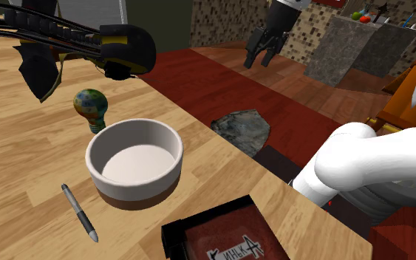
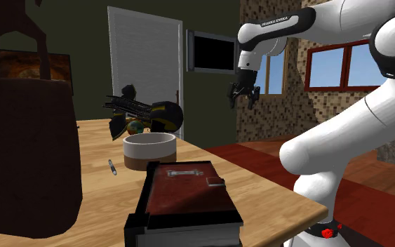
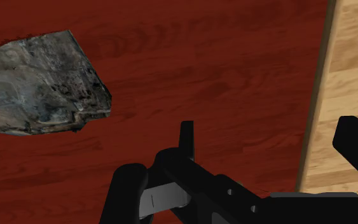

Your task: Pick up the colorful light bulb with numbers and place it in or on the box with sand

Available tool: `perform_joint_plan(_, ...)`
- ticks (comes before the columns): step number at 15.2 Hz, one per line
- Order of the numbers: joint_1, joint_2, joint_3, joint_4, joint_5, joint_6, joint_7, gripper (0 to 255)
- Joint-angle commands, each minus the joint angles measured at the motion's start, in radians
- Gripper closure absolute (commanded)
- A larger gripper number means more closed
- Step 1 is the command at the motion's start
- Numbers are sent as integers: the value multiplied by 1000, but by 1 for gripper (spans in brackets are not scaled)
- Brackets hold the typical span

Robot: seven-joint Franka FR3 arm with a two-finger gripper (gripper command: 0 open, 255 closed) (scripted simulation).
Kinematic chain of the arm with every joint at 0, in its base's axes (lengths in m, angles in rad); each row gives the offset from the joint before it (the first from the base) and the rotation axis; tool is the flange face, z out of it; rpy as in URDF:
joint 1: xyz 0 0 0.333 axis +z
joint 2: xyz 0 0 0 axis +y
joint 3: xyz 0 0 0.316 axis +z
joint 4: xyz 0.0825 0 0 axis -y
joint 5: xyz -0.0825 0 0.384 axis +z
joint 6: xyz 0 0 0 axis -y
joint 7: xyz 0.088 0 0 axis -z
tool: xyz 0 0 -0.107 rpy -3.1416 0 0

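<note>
The colourful light bulb point(image 1: 91, 108), mottled green, blue and orange, lies on the wooden table point(image 1: 21, 177) just behind a round white container point(image 1: 134, 159) with a brown base and a pale flat filling. In the second exterior view the bulb point(image 2: 137, 126) peeks out behind that container point(image 2: 149, 149). My gripper point(image 1: 260, 59) hangs open and empty in the air, off the table's side over the red floor and well away from the bulb. It points down in the second exterior view point(image 2: 244, 101). The wrist view has the gripper point(image 3: 269, 143) above red floor beside the table's edge point(image 3: 352, 70).
A black and yellow insect-like object point(image 1: 88, 44) rests on the table close behind the bulb. A grey pen point(image 1: 79, 213) and a dark red book-like box point(image 1: 224, 236) lie nearer the stand. A grey rock point(image 1: 241, 131) sits on the floor. A big dark shape point(image 2: 20, 154) stands at the second exterior view's left.
</note>
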Motion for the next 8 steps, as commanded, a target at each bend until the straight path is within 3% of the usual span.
perform_joint_plan(1,0,0,0,0,0,0,0,0)
perform_joint_plan(8,44,129,172,88,47,56,151,0)
